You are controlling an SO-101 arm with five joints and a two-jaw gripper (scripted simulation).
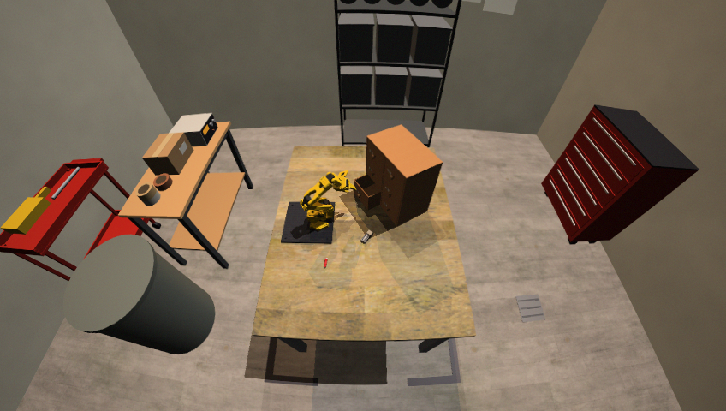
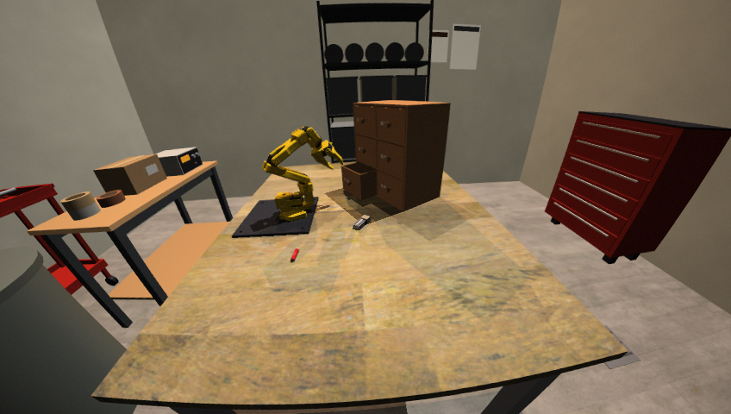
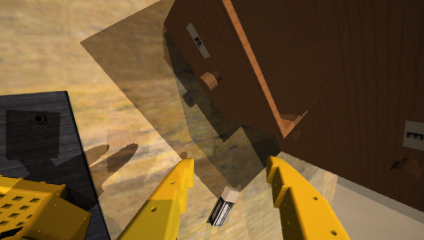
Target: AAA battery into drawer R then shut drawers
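The wooden chest [image 1: 403, 173] stands upright at the back of the table. Its bottom left drawer [image 2: 359, 180] is pulled out, and in the wrist view it shows a round knob [image 3: 210, 80] and a small label [image 3: 197, 41]. My gripper [image 2: 330, 153] hangs in the air just left of the open drawer, above its front. In the wrist view its fingers stand apart with nothing between them. A small red cylinder, which I take for the AAA battery [image 1: 324, 262], lies on the table in front of my base.
A small grey and white block [image 1: 365, 237] lies on the table near the chest's front corner, and it also shows far below my fingers in the wrist view [image 3: 223, 212]. My base sits on a black mat [image 1: 308, 229]. The other chest drawers are shut.
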